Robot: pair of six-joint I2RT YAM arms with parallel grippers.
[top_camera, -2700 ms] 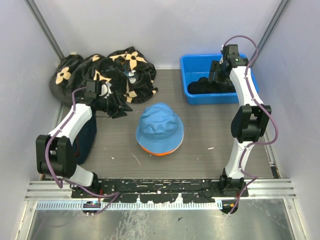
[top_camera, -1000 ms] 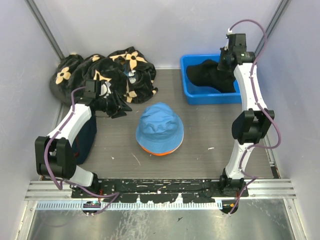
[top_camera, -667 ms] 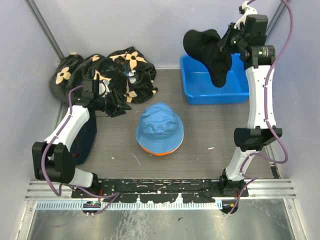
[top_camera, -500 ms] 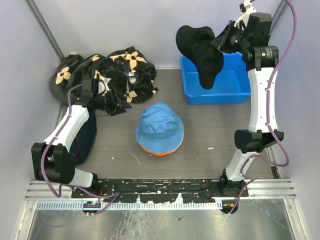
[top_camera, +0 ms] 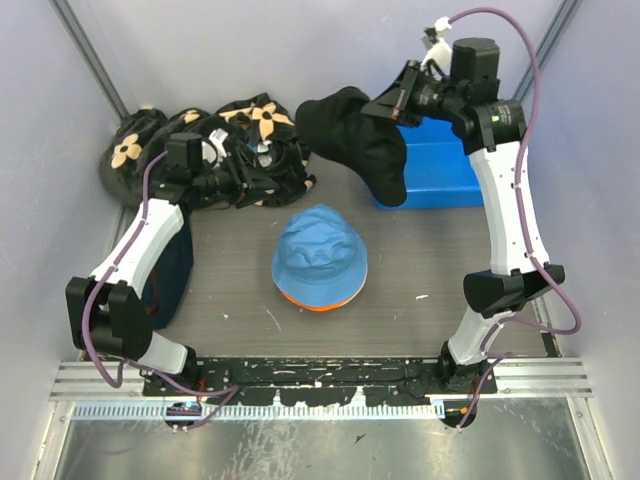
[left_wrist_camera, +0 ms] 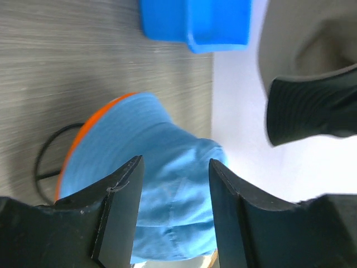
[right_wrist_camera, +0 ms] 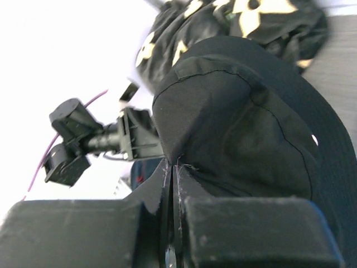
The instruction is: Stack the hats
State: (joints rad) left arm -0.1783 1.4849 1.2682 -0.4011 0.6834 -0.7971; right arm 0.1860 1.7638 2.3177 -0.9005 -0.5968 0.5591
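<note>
Right gripper (top_camera: 398,102) is clamped tight on the black hat (top_camera: 355,140). Just hauled it up out of the blue bin (top_camera: 445,180), which is now behind and below it. The hat dangles in mid-air. The light blue hat (top_camera: 320,255), sitting on the orange hat (top_camera: 298,302), waits lower and ahead, so I reckon dropping it on top is next.

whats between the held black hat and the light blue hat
Only bare grey tabletop in the top view between the black fabric bucket hat in the right gripper and the light blue bucket hat.
</note>
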